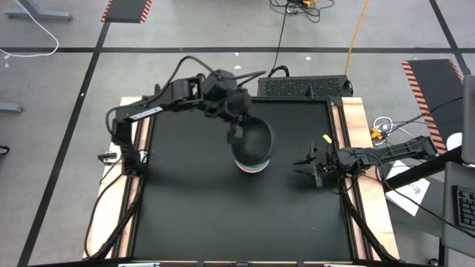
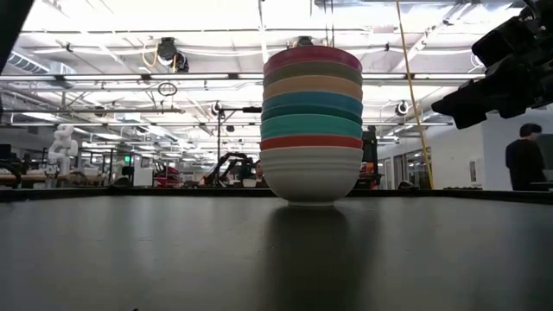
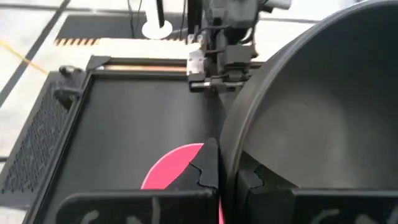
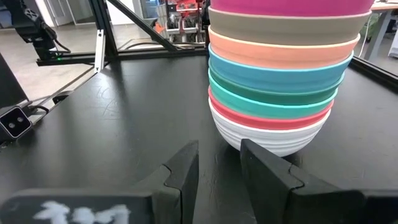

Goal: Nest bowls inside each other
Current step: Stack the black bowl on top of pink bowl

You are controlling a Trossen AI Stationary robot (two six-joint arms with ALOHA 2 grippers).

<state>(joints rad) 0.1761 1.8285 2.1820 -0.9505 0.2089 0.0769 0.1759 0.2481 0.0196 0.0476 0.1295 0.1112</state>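
Above the stack (image 2: 311, 130), left tool (image 3: 219, 180) pinching black bowl (image 3: 311, 106) — unseen low

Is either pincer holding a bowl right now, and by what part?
Left pincer grips the black bowl by its rim, above the stack. Right pincer holds nothing.
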